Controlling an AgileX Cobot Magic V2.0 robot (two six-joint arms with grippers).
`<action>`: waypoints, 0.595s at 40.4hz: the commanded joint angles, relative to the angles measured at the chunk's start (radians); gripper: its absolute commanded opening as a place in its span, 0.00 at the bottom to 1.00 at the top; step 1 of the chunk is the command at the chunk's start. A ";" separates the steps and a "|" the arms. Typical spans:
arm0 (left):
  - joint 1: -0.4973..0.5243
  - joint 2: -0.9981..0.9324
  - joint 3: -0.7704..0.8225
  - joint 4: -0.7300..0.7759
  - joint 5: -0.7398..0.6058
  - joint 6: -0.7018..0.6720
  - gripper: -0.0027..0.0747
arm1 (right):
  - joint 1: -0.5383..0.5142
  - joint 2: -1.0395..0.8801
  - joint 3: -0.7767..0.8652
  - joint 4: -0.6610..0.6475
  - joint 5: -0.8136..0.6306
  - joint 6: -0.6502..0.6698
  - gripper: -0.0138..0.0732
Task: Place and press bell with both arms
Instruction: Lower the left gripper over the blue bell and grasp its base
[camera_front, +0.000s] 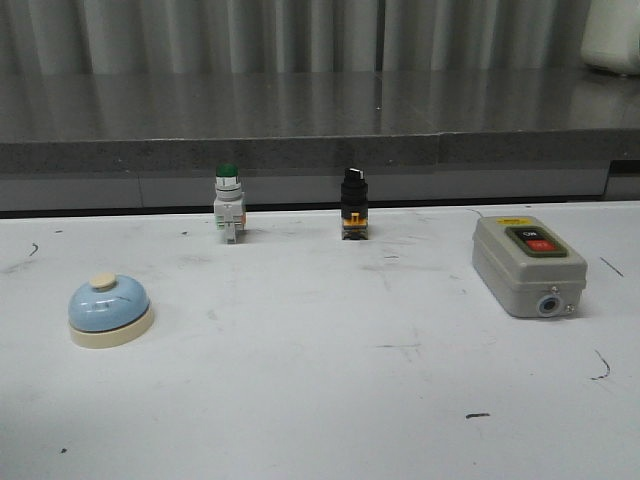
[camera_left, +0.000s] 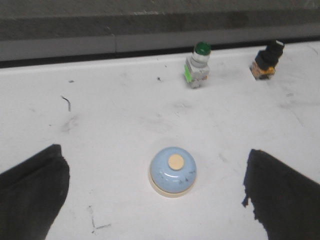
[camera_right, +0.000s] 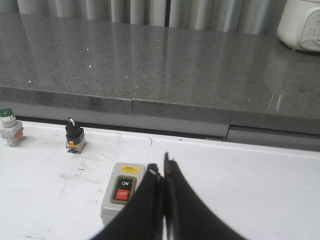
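The bell (camera_front: 110, 310) is sitting untouched at about nine o'clock on the white table (camera_front: 320, 400), so neither the placing nor the pressing is looking done. The left gripper (camera_left: 160, 200) is still high up and short of it with fingers spread wide, gripping nothing. The right gripper (camera_right: 162, 172) is waiting pinched closed and empty high up, well back from the grey switch box (camera_right: 122, 192).

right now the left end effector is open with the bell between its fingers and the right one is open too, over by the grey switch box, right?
Not quite. The right end effector is shut, its fingers pressed together in the right wrist view. The left end effector is open, but with nothing between its fingers, and the right one is high up, well back from the grey switch box.
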 joint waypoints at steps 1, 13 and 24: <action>-0.046 0.131 -0.098 0.016 -0.016 0.003 0.91 | -0.006 0.015 -0.038 0.006 -0.074 0.001 0.09; -0.058 0.500 -0.330 0.016 0.175 0.003 0.91 | -0.006 0.015 -0.038 0.006 -0.070 0.001 0.09; -0.058 0.758 -0.493 0.016 0.308 0.005 0.91 | -0.006 0.015 -0.038 0.006 -0.070 0.001 0.09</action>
